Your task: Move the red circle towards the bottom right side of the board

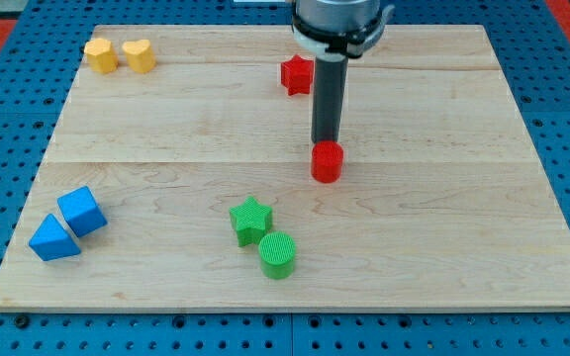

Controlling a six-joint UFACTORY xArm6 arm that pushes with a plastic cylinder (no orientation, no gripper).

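Note:
The red circle [327,162] is a small red cylinder near the middle of the wooden board [463,237], slightly right of centre. My tip [325,141] stands right at its upper edge, touching or nearly touching it from the view's top side. The dark rod rises straight up from there toward the view's top.
A red star [296,74] sits up and left of the rod. A green star [251,220] and a green circle [277,255] lie at lower centre. A blue cube [81,211] and blue triangle [53,240] are lower left. A yellow hexagon [100,55] and yellow heart [139,55] are top left.

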